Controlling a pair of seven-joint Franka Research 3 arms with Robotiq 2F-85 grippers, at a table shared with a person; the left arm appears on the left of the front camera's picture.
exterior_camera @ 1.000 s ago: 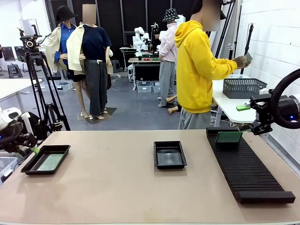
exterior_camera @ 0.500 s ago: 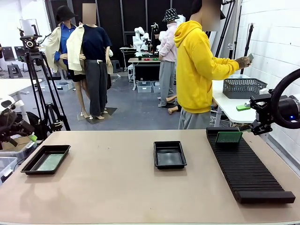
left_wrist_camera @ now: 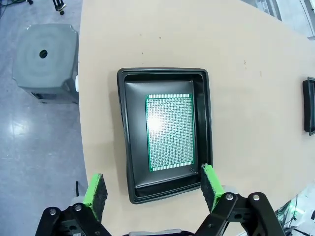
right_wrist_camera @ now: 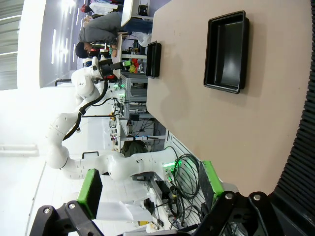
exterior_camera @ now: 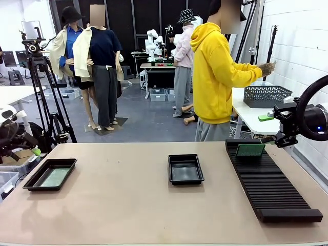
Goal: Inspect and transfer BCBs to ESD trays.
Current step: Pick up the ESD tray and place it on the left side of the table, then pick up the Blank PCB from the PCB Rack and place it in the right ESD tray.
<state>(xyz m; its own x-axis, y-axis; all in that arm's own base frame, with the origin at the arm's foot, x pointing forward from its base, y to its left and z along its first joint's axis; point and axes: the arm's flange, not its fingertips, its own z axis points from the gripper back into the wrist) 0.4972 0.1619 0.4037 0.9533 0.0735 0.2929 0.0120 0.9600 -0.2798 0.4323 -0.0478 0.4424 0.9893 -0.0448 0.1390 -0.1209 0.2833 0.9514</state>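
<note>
BCB (left_wrist_camera: 170, 132) lies in tray (left_wrist_camera: 123, 147); placement judged done | left gripper (left_wrist_camera: 152, 186) above tray, jaws wide, empty | right gripper (right_wrist_camera: 150, 183) likewise | next, likely: fetch second BCB (exterior_camera: 250, 149) off rack (exterior_camera: 277, 195)

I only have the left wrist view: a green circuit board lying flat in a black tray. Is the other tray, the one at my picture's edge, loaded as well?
Observer: No. In the front view the middle ESD tray is bare inside.
Operator: Any boards left to move?
Observer: One green BCB stands at the far end of the black slotted rack.
Operator: And the right gripper?
Observer: Its wrist view shows the right gripper open, holding nothing.
</note>
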